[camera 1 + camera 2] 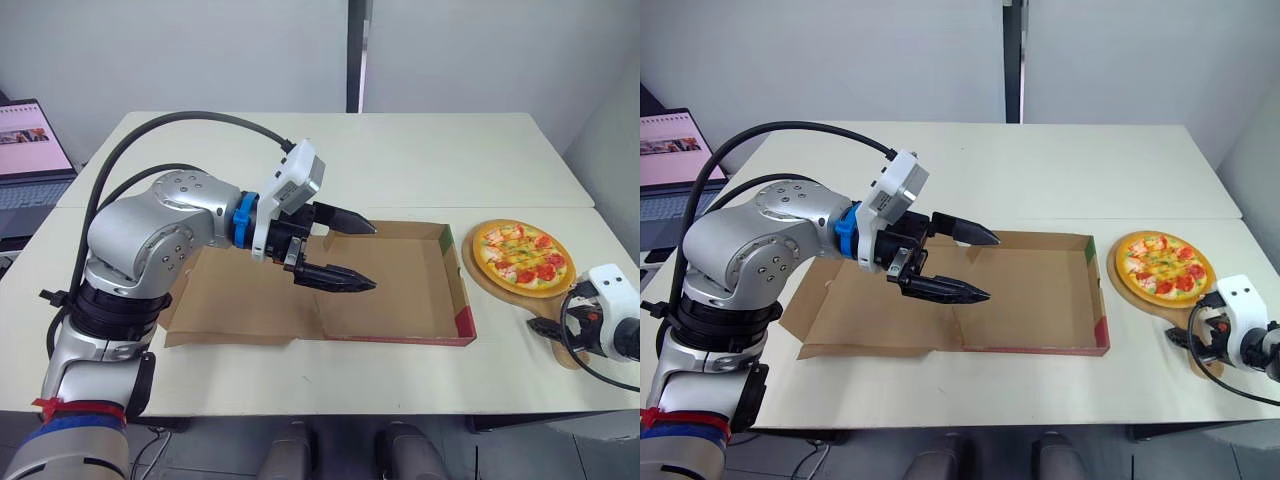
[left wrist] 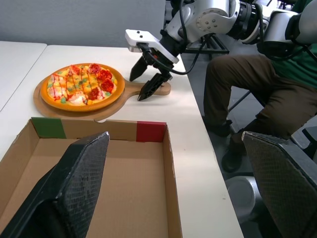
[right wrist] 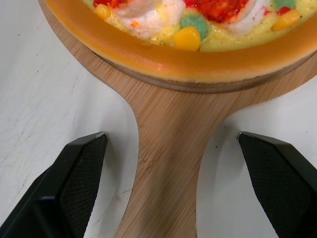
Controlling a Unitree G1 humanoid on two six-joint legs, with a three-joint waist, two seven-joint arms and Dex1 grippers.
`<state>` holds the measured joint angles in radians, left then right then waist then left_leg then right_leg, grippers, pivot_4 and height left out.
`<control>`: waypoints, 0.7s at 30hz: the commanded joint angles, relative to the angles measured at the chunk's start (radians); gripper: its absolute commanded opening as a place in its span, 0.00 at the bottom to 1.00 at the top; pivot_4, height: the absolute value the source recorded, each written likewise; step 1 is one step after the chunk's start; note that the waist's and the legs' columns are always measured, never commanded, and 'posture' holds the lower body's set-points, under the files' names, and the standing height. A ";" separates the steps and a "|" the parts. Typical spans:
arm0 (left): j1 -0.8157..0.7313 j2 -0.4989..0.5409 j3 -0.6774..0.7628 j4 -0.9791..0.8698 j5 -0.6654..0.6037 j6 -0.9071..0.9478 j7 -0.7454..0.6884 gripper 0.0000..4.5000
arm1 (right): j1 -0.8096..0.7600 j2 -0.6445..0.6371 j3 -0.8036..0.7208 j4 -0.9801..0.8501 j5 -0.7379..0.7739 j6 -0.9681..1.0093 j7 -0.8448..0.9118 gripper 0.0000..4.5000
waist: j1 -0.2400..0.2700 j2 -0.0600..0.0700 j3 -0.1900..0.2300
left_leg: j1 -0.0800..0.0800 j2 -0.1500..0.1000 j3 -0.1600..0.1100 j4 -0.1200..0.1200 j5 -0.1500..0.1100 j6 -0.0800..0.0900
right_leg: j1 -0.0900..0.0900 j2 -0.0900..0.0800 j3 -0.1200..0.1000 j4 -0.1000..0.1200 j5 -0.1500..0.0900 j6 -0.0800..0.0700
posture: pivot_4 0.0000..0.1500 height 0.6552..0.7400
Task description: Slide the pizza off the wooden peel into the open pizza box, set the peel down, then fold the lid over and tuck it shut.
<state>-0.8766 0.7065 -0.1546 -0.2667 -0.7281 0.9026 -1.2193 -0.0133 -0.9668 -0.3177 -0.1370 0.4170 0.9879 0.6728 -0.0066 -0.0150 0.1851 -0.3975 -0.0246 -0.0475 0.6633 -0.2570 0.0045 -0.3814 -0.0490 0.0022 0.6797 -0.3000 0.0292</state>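
Observation:
A colourful pizza (image 1: 521,254) lies on a round wooden peel (image 1: 489,284) at the right of the table. The peel's handle (image 3: 168,163) points toward the front right. My right gripper (image 3: 172,136) is open, one finger on each side of that handle, low by the tabletop. An open cardboard pizza box (image 1: 461,290) sits in the middle, its lid (image 1: 240,300) folded flat to the left. My left gripper (image 1: 373,258) hovers open over the box's tray, holding nothing, its fingers pointing toward the pizza.
A laptop (image 1: 30,150) stands on a side surface at the far left. A seated person's legs (image 2: 257,84) are beyond the table's front edge. The white table (image 1: 400,160) extends behind the box.

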 commanded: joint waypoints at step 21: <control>-0.013 0.026 0.011 -0.010 0.013 -0.007 -0.013 1.00 | 0.004 0.036 -0.007 0.069 -0.046 -0.028 0.001 0.36 | 0.003 -0.006 -0.002 | 0.002 0.000 0.000 0.001 0.000 0.000 | 0.003 0.000 0.001 0.000 0.001 0.001 | 1.00 1.00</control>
<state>-0.8762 0.7211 -0.1547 -0.2678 -0.7202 0.9048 -1.2306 -0.0350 -0.9460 -0.3220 -0.0609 0.3763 0.9451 0.6950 -0.0038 -0.0214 0.1833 -0.3958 -0.0246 -0.0477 0.6643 -0.2570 0.0045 -0.3789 -0.0491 0.0029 0.6791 -0.2994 0.0302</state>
